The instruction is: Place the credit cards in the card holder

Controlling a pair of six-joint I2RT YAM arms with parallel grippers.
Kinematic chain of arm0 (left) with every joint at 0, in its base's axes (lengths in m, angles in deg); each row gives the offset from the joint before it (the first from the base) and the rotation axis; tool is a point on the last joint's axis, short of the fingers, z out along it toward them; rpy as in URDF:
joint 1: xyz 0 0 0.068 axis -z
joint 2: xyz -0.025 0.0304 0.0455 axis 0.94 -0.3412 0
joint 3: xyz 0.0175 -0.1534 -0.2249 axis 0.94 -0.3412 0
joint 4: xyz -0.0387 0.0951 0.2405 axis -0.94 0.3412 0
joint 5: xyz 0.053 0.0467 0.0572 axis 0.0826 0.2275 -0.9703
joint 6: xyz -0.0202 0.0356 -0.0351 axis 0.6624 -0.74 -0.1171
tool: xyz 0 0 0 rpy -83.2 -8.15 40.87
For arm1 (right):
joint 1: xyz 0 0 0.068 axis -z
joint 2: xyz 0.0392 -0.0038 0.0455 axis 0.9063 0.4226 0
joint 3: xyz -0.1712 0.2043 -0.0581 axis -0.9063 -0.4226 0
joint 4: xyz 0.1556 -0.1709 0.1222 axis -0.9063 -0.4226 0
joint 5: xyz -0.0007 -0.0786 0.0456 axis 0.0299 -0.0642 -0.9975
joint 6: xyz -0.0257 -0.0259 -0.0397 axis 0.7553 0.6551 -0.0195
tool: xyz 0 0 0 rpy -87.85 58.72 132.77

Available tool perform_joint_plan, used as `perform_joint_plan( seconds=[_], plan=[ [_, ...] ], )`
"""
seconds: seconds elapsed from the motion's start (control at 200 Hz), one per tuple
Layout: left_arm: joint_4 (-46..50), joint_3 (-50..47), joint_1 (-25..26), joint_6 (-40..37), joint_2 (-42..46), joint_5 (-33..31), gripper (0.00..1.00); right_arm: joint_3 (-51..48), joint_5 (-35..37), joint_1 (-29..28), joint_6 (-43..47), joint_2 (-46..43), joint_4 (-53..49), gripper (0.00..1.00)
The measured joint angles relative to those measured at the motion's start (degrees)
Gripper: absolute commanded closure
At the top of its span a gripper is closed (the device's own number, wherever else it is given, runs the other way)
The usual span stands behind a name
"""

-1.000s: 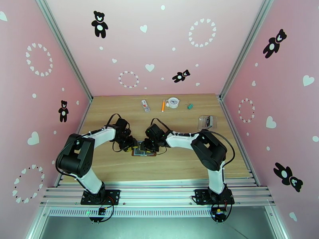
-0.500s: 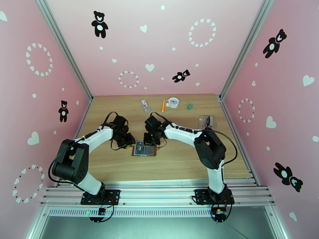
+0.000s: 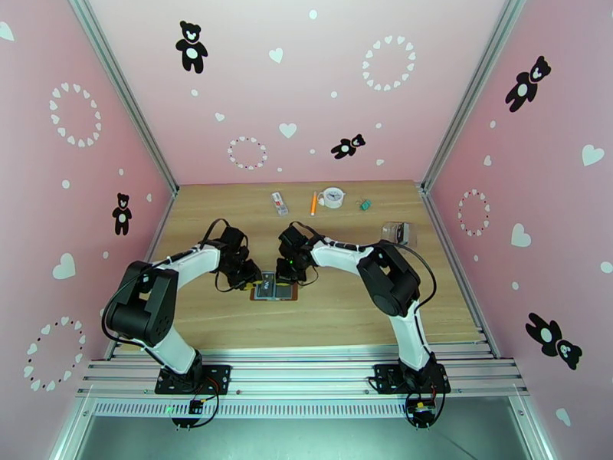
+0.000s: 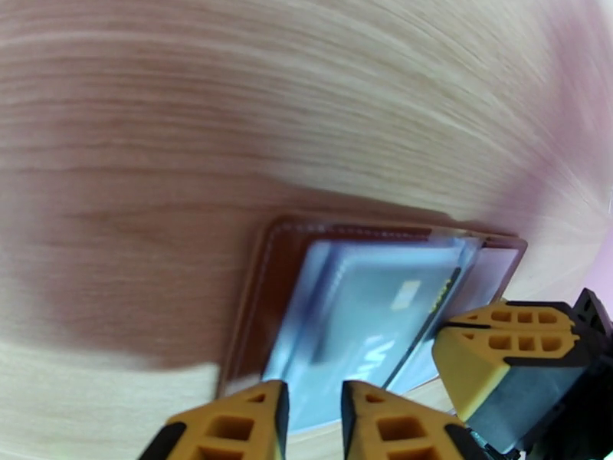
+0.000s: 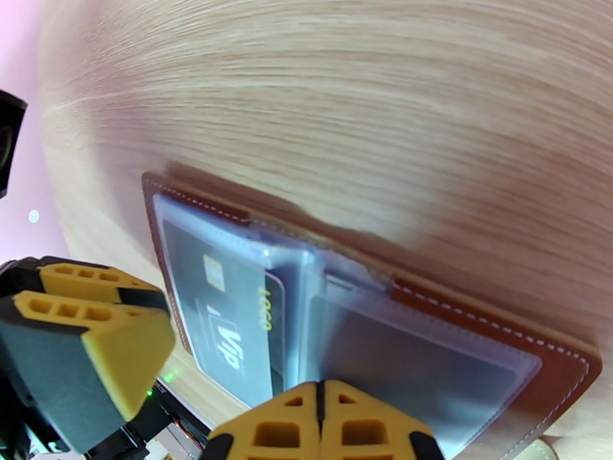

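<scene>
- The table (image 3: pixel 345 316) carries the work a little left of its middle, nearer the near edge than the far one.
- The left gripper (image 4: pixel 310 419) hovers at one end of the card holder, its fingers a narrow gap apart with nothing between them.
- The right gripper (image 5: pixel 320 423) hangs over the other end, its tips pressed together on nothing.
- The card holder (image 5: pixel 498 339) lies open and flat, clear sleeves up. It looks light and soft, likely to slide or flop. It is best pinned by its stitched brown border.
- A dark grey credit card (image 5: pixel 230 316) sits in one sleeve. It looks thin, stiff and slick, so I would push or pinch it by a short edge only.
- The card's face reads "Vip" and "LOGO", beside a gold chip.
</scene>
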Motion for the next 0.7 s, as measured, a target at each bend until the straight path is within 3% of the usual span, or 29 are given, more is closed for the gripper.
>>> perform_joint_plan(
  seconds=[0.701],
  plan=[
    [-0.22, -0.35, 0.0, 0.15, -0.17, -0.02, 0.71, 2.4, -2.08, -0.44, -1.88, 2.71, 2.71, 1.0]
  ],
)
